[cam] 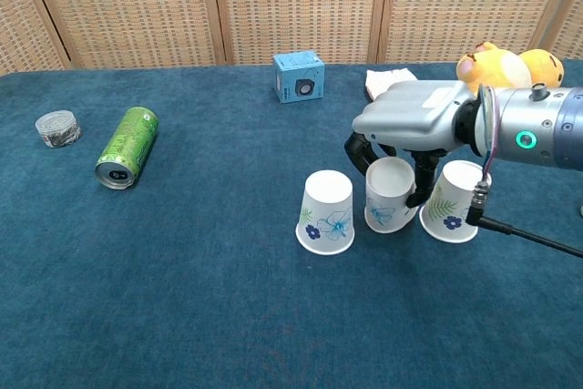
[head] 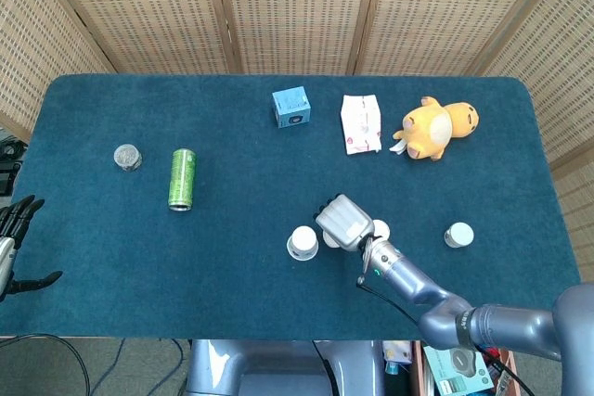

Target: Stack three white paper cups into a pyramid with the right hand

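Three white paper cups with floral prints stand upside down in a row in the chest view. The left cup (cam: 328,212) (head: 303,242) and the right cup (cam: 454,201) (head: 380,229) rest on the blue table. My right hand (cam: 414,125) (head: 344,222) grips the middle cup (cam: 390,196) from above, low between the other two; whether it touches the cloth I cannot tell. In the head view the hand hides nearly all of the held cup. My left hand (head: 14,240) hangs off the table's left edge, fingers apart and empty.
Another paper cup (head: 458,235) stands alone further right. At the back are a blue box (cam: 299,76) (head: 291,106), a white packet (head: 360,123) and a yellow plush toy (head: 436,127). A green can (cam: 127,146) lies on its side beside a small round jar (cam: 56,127).
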Tool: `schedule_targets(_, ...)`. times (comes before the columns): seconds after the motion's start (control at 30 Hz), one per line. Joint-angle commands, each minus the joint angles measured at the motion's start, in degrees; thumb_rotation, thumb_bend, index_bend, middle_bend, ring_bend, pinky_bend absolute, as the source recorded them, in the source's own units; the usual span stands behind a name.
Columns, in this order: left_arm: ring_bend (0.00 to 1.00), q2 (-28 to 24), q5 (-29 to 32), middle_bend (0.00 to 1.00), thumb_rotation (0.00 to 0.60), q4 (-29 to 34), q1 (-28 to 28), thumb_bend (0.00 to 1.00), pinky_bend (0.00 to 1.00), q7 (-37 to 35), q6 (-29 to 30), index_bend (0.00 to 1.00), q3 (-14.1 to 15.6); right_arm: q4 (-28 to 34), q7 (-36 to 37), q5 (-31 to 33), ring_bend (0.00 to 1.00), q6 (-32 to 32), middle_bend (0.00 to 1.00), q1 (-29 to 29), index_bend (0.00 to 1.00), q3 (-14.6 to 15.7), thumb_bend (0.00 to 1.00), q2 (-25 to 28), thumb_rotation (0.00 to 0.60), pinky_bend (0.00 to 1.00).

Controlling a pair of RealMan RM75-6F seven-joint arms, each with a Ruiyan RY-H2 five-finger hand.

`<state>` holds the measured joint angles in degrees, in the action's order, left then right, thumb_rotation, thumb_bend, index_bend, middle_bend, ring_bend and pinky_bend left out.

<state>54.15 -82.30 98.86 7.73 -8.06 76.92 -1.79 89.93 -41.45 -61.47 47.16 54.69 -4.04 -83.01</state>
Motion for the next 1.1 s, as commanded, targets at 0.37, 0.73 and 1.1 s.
schedule_targets(0.37, 0.00, 0.0, -0.5, 0.00, 0.600, 0.3, -0.1, 0.06, 0.00, 0.4, 0.3, 0.00, 0.2, 1.6, 1.5, 1.2, 0.49, 0.3, 0.55, -0.1, 0.51, 0.2, 0.30, 0.0, 0.600, 0.53)
schedule_targets(0.73, 0.00, 0.0, -0.5, 0.00, 0.600, 0.2, -0.1, 0.06, 0.00, 0.2, 0.4, 0.00, 0.3, 1.3, 3.8, -0.2, 0.30, -0.4, 0.20, 0.3, 0.25, 0.6, 0.02, -0.9, 0.600, 0.31)
schedule_targets(1.1, 0.00, 0.0, -0.6, 0.00, 0.600, 0.2, -0.1, 0.06, 0.00, 0.4, 0.6, 0.00, 0.3, 4.9, 4.8, -1.6, 0.18, 1.0, 0.06, -0.1, 0.17, 0.3, 0.00, 2.7, 0.600, 0.13)
